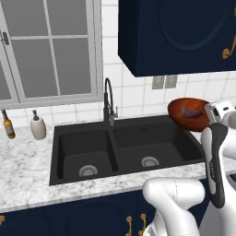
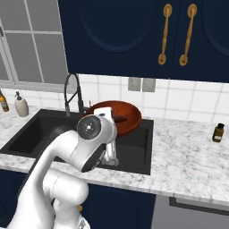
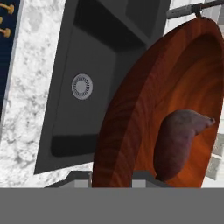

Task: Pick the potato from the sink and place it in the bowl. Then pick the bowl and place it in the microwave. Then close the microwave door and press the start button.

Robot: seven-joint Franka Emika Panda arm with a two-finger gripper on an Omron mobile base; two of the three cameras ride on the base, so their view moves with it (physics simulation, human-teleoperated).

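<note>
Above the sink [image 1: 124, 147] — one gripper [image 3: 114, 176] clasping one bowl [image 1: 189, 114], one potato [image 3: 177, 142] inside.

both sink [image 1: 69, 152] basins lie open below, faucet [image 1: 109, 99] rising at the back, dark cabinet [image 1: 175, 32] overhead

The bowl [image 3: 144, 109] looks like glossy, grained reddish wood; the potato [image 3: 177, 142] has dull, rough brown skin. The sink [image 1: 124, 147] is matte black, its drains silvery metal, the counter [image 2: 188, 152] smooth marble.
</note>
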